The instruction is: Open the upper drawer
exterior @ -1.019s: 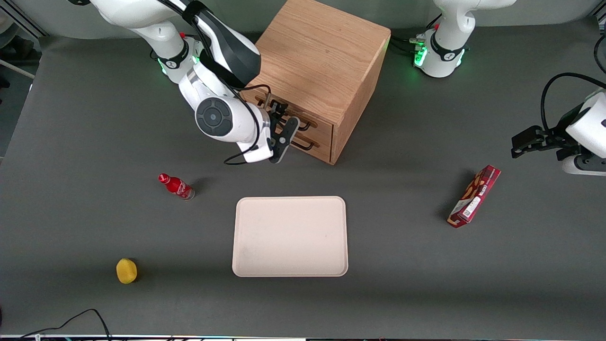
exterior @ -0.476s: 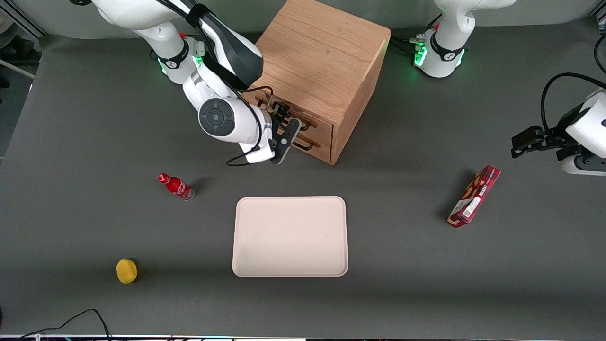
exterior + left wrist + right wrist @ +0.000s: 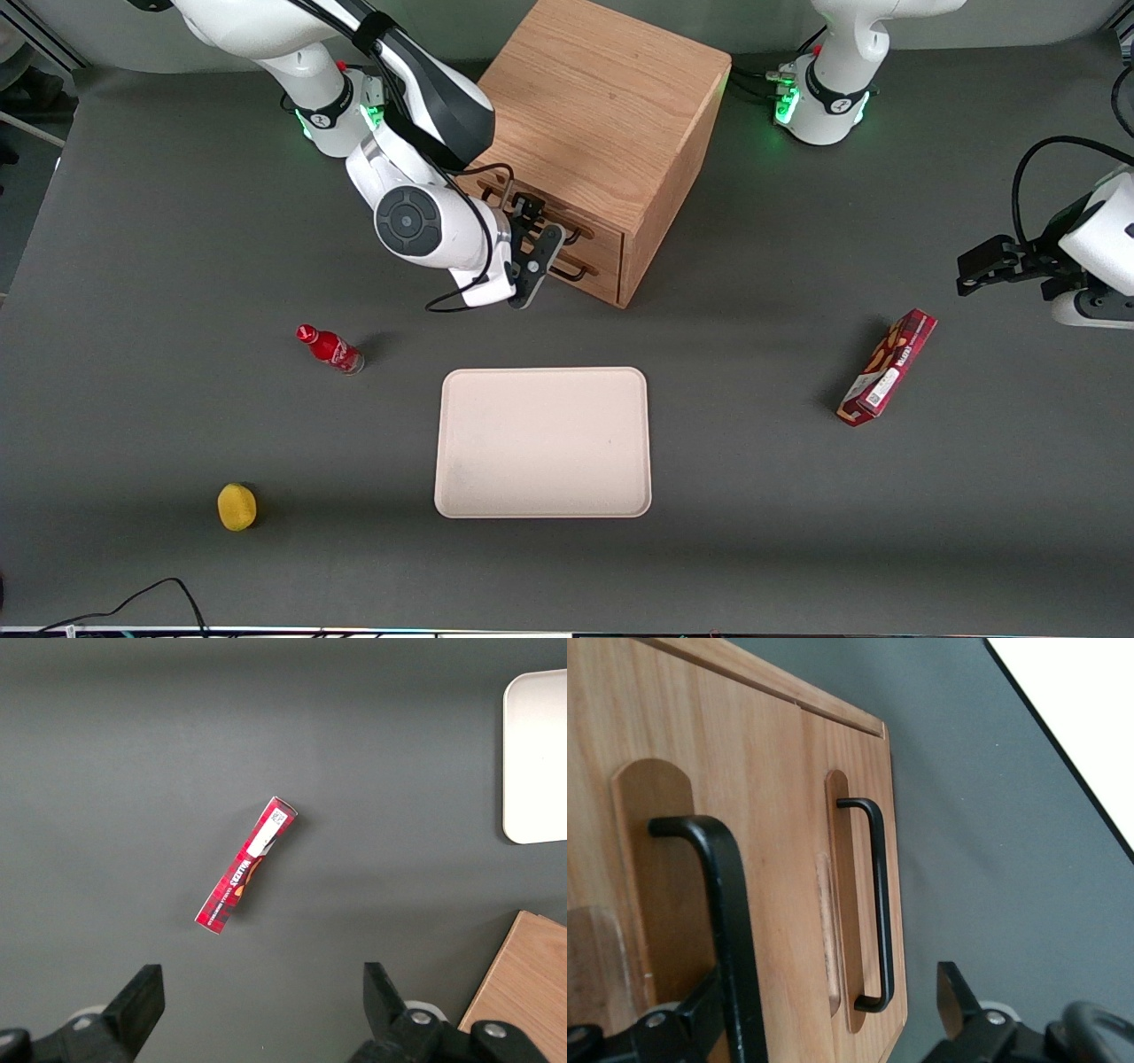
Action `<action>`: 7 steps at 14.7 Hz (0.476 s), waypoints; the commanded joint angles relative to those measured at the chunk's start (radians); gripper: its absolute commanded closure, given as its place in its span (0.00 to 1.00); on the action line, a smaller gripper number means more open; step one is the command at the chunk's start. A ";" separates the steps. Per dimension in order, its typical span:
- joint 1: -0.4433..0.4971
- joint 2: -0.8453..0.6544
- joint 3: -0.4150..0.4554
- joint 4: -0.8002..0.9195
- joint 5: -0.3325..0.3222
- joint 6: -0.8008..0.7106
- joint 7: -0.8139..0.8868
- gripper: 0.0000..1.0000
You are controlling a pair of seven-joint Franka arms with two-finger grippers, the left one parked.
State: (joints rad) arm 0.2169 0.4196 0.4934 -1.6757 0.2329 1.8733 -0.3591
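The upper drawer (image 3: 542, 220), upper centre of the front view, sits flush in the oak cabinet (image 3: 607, 106). Its face is angled toward the working arm's end of the table, its handle (image 3: 726, 930) running along it. The gripper (image 3: 532, 252) straddles that handle with fingers (image 3: 541, 257) spread apart.

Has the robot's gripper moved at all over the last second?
Barely: the gripper has stayed almost in place by the oak cabinet, at the upper drawer handle.
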 commanded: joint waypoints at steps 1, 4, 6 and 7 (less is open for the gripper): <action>-0.002 -0.001 -0.001 -0.004 -0.003 0.020 -0.011 0.00; -0.001 0.002 -0.004 -0.004 -0.007 0.029 -0.009 0.00; -0.001 0.005 -0.007 -0.002 -0.018 0.033 -0.009 0.00; -0.001 0.010 -0.009 0.001 -0.030 0.038 -0.009 0.00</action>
State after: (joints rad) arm 0.2164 0.4230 0.4913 -1.6759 0.2276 1.8861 -0.3591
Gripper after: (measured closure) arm 0.000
